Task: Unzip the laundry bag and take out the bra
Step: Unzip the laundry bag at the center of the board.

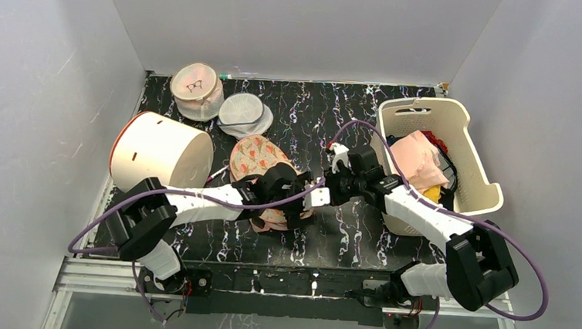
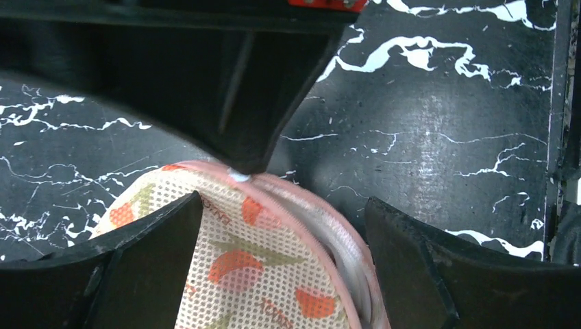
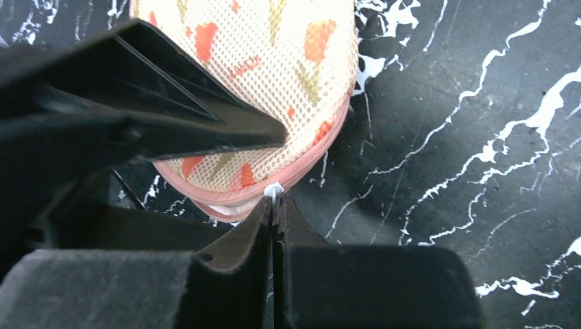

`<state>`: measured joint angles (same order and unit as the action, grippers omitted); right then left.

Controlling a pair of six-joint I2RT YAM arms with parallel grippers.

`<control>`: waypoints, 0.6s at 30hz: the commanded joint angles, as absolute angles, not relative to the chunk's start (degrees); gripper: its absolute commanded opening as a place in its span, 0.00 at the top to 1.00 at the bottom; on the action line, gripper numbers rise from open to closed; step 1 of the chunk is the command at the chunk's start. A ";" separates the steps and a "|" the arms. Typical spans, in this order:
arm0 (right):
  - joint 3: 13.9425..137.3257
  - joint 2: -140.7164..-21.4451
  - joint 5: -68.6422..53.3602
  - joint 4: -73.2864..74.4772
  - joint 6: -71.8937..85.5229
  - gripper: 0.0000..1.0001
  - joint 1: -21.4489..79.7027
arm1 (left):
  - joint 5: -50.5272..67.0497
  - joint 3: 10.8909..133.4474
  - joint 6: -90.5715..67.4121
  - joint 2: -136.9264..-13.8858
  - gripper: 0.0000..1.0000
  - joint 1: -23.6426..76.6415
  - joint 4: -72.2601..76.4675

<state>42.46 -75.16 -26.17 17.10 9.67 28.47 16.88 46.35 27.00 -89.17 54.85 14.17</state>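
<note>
The laundry bag (image 1: 256,156) lies mid-table, peach mesh with red prints and a pink zip edge. It also shows in the left wrist view (image 2: 260,274) and the right wrist view (image 3: 274,55). My left gripper (image 1: 294,206) is open, and its fingers straddle the bag's near rim (image 2: 282,205). My right gripper (image 1: 319,190) is shut on the white zipper pull (image 3: 273,190) at the rim (image 3: 275,203). The pull also shows in the left wrist view (image 2: 240,176). The zip gapes beside the pull and shows pale lining (image 2: 349,253). The bra is hidden.
A white cylindrical hamper (image 1: 163,152) lies on its side at the left. A round pink mesh pouch (image 1: 196,90) and a round white mesh pouch (image 1: 245,113) sit behind the bag. A cream basket (image 1: 485,174) of clothes stands at the right.
</note>
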 commanded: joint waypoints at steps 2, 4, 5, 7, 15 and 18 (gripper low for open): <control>43.42 -73.63 -27.19 12.96 11.99 1.00 29.25 | 15.64 48.05 28.89 -88.60 0.21 56.35 11.95; 43.83 -73.68 -26.70 13.57 11.86 1.00 29.26 | 12.78 48.16 30.09 -88.60 0.35 56.71 11.11; 43.92 -73.59 -26.64 13.74 11.99 1.00 29.27 | 11.36 48.10 30.56 -88.58 0.43 56.88 11.00; 43.88 -73.14 -26.64 13.73 12.24 1.00 29.22 | 8.52 47.99 30.84 -88.52 0.52 56.87 11.59; 43.81 -71.75 -20.94 16.18 7.37 1.00 29.18 | 2.56 46.91 34.12 -87.55 0.85 56.89 11.10; 43.82 -71.86 -16.06 16.42 5.67 1.00 28.81 | 3.19 46.93 35.07 -86.69 0.93 56.90 9.64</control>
